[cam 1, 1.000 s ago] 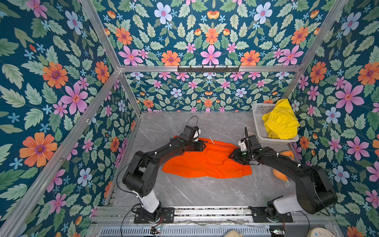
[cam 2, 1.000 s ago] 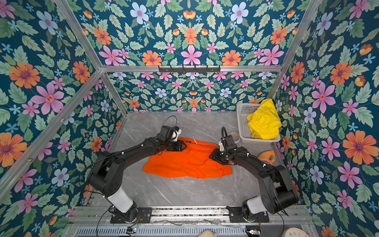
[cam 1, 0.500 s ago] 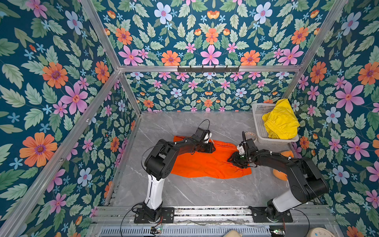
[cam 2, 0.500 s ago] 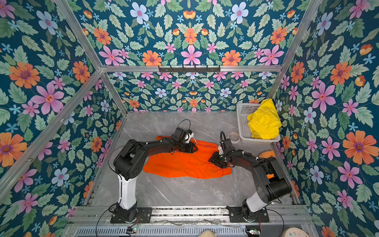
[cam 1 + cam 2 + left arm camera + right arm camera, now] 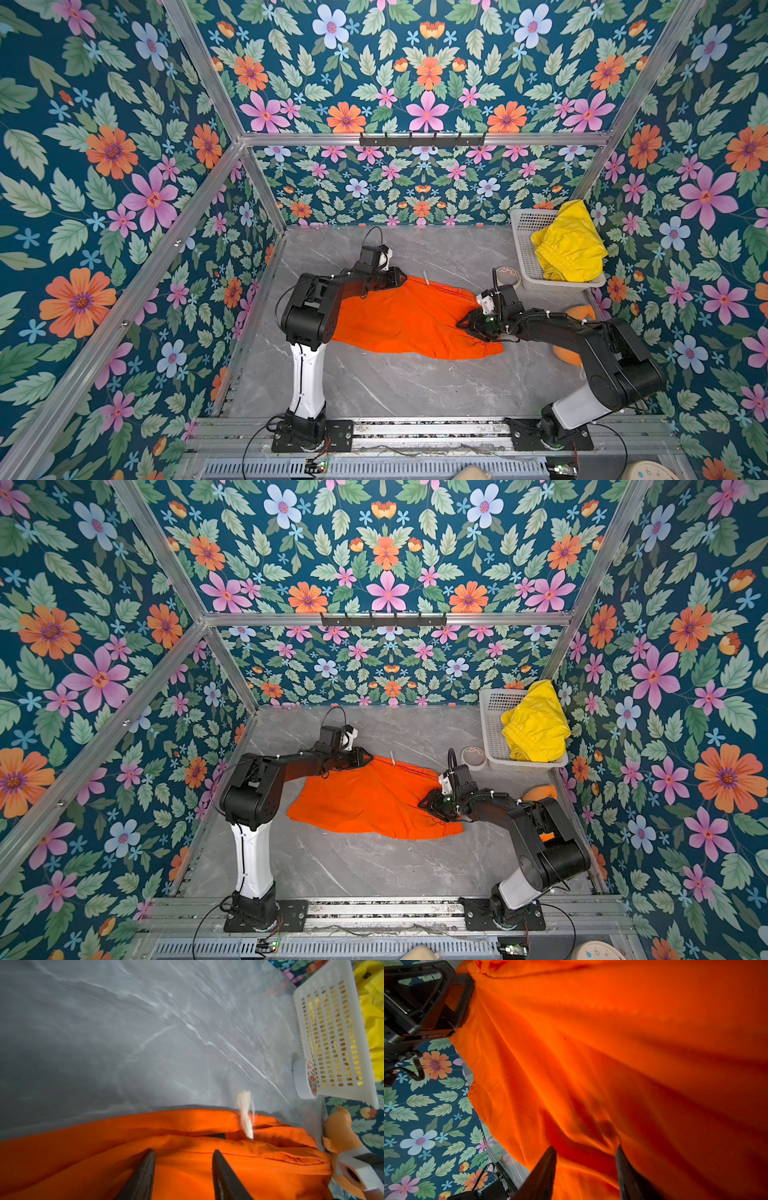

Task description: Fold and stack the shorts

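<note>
The orange shorts (image 5: 407, 320) (image 5: 365, 800) lie spread flat mid-table, waistband along the far edge with a whitish drawstring (image 5: 245, 1113) poking out. My left gripper (image 5: 399, 276) (image 5: 365, 756) sits low at the left part of the waistband. Its jaws (image 5: 184, 1152) stand apart over the orange cloth (image 5: 187, 1167). My right gripper (image 5: 463, 324) (image 5: 424, 802) rests on the right side of the shorts, jaws (image 5: 585, 1149) apart, with a ridge of orange fabric (image 5: 612, 1043) between them. The yellow shorts (image 5: 569, 245) (image 5: 536, 725) lie crumpled in the basket.
A white perforated basket (image 5: 523, 249) (image 5: 492, 729) (image 5: 332, 1032) stands at the back right. A tape roll (image 5: 509, 276) (image 5: 301, 1076) lies beside it. An orange plush fish (image 5: 579, 311) (image 5: 340, 1132) sits by the right wall, behind the right arm. Floral walls enclose the table.
The left arm swung its elbow upright; its gripper went right along the waistband, then back left. The right gripper sank slightly over the shorts. The shorts have barely shifted.
</note>
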Available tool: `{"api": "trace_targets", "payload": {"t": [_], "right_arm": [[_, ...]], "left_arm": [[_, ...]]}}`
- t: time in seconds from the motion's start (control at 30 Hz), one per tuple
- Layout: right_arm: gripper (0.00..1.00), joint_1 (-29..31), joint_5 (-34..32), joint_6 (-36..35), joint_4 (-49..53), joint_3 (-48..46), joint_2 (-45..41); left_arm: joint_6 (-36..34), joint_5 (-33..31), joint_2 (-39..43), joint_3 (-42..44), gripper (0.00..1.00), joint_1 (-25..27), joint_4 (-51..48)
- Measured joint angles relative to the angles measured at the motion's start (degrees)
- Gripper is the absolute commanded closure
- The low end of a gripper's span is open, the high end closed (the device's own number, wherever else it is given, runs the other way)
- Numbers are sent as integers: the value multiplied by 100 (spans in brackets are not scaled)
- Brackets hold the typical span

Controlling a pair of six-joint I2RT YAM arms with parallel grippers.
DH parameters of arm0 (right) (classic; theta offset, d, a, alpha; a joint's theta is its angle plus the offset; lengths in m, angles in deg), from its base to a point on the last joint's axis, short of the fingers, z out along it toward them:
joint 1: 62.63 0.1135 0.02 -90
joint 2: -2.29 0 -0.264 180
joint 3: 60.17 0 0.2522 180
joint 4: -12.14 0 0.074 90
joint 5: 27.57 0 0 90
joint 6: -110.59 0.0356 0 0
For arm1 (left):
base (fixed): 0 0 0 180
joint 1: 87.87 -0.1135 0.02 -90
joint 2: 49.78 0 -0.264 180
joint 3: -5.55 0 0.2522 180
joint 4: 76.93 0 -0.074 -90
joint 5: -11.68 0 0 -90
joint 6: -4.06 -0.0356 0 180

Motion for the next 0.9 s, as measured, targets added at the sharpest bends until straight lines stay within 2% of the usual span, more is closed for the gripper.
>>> {"api": "trace_targets", "payload": {"t": [0.17,0.27,0.37,0.43,0.53,0.7,0.8,0.9], "right_arm": [[44,0,-205,-2,820,400,-442],[40,-142,-243,-83,1086,686,-1010],[39,-654,-240,-105,1357,654,-1668],[39,-1088,-153,-109,1547,533,-2015],[39,-2020,225,-186,1923,271,-2433],[39,-3585,896,-433,2468,-109,-2778],[40,-4183,1272,-564,2559,-313,-2785],[39,-4356,1495,-660,2577,-433,-2761]], "left_arm": [[9,-55,472,4,52,-389,-223],[-142,-35,1023,81,52,-345,-435],[-326,-85,1674,313,51,-127,-693],[-553,-236,2013,415,50,243,-933],[-1051,-345,2312,538,49,1132,-1073],[-1967,-417,2297,601,49,2492,-1027],[-2538,-422,1976,367,49,3147,-962],[-2979,-358,1532,35,48,3683,-872]]}}
